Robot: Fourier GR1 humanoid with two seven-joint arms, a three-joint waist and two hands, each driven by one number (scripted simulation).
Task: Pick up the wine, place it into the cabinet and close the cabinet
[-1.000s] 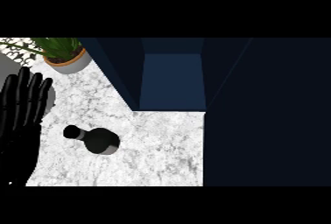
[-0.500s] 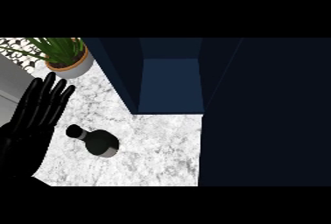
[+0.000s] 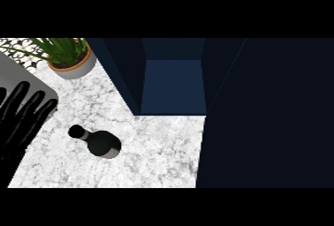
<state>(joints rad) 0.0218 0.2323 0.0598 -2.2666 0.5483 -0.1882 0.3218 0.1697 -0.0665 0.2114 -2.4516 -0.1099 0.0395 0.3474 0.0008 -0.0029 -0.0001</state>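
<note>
The left hand is released, fingers straight, at the bench's left edge. The wine bottle sits just to its right, bare marble between them. The open cabinet is farther right.

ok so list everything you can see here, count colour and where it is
wine bottle: one, dark, on the counter, left of centre, in front of the cabinet's opening
cabinet: one, dark blue, open, top centre
potted plant: one, green leaves in a grey pot with an orange rim, top left of the counter
grey flat thing: one, grey, left edge beside the plant; cannot tell what it is
counter: one, white marbled, under all of these
left hand: one, black, fingers straight, at the left edge, apart from the bottle
right hand: not in view
</note>
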